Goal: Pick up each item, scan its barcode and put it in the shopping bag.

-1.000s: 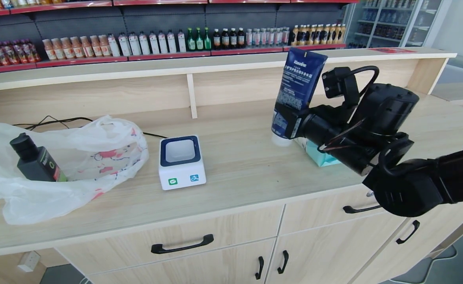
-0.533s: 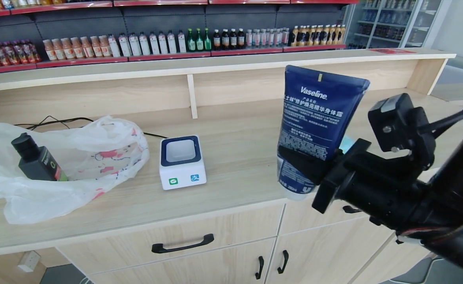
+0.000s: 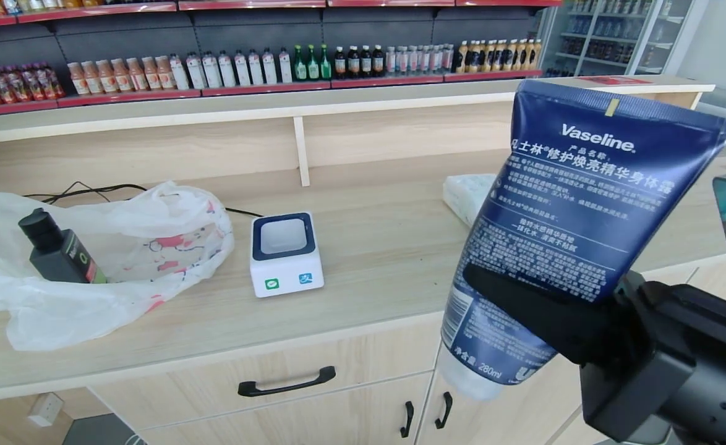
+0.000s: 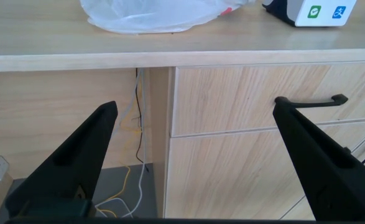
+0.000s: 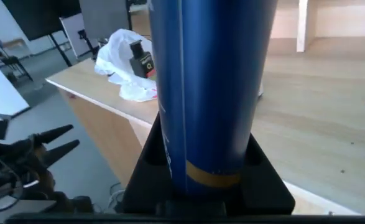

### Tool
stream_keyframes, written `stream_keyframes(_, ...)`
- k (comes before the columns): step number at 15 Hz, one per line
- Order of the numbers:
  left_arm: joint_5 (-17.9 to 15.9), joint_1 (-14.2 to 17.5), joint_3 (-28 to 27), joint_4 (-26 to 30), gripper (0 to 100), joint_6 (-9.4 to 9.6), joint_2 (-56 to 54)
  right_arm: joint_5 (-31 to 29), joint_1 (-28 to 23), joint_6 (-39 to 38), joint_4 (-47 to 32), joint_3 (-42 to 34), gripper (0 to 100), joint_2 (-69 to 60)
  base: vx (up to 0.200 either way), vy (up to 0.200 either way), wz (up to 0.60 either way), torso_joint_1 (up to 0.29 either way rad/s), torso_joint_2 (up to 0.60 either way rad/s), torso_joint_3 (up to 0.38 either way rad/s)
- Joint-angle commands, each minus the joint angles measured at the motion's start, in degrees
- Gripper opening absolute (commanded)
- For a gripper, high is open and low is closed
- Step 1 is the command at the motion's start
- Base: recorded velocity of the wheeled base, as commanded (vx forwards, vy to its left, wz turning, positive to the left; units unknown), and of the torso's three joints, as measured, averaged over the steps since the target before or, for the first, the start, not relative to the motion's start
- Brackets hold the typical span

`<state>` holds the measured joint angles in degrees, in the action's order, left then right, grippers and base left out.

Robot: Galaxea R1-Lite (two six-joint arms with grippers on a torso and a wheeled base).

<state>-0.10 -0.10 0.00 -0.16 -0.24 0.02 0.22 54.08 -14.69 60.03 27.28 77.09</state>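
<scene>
My right gripper (image 3: 517, 300) is shut on a dark blue lotion tube (image 3: 585, 204), held upright with its white cap down, out in front of the counter's front edge at the right. In the right wrist view the tube (image 5: 210, 87) stands between the gripper's (image 5: 210, 158) black fingers. The white scanner (image 3: 286, 253) with its dark-rimmed window sits mid-counter. To its left lies the white shopping bag (image 3: 153, 247) holding a black bottle (image 3: 57, 250). My left gripper (image 4: 194, 155) is open, low in front of the cabinet, below the bag (image 4: 151, 12) and scanner (image 4: 313, 9).
A white soft packet (image 3: 468, 194) lies on the counter behind the tube. A black cable (image 3: 78, 188) runs behind the bag. The counter has a raised back ledge with an upright divider (image 3: 301, 151). Drawers with black handles (image 3: 286, 382) are below.
My right arm has lifted the tube off the counter and drawn it up and toward the head camera, past the front edge. The packet behind it has come into sight.
</scene>
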Motion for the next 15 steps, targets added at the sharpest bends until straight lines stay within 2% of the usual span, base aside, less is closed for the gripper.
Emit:
stream_keyframes(1, 0.01, 0.01, 0.0, -0.02, 100, -0.02, -0.02, 2.94, 2.0, -3.94, 1.32, -0.48, 0, 0.95, 0.0, 0.0, 0.0, 0.0, 0.0, 0.0)
stream_keyframes(4, 0.01, 0.01, 0.0, -0.02, 100, -0.02, -0.02, 9.18, 2.0, -12.29, 6.68, 0.32, 0, 3.15, 0.0, 0.0, 0.0, 0.0, 0.0, 0.0)
stream_keyframes(10, 0.01, 0.01, 0.0, -0.02, 100, -0.02, -0.02, 9.62, 0.68, -25.04, 18.81, 1.11, 0, 9.92, 0.0, 0.0, 0.0, 0.0, 0.0, 0.0)
stream_keyframes(14, 0.01, 0.01, 0.0, -0.02, 100, -0.02, -0.02, 9.89, 0.33, -26.36, 29.89, 0.67, 0, 15.28, 0.0, 0.0, 0.0, 0.0, 0.0, 0.0)
stream_keyframes(15, 0.01, 0.01, 0.0, -0.02, 100, -0.02, -0.02, 9.98, 0.41, -26.53, 29.97, 0.58, 0, 15.81, 0.0, 0.0, 0.0, 0.0, 0.0, 0.0)
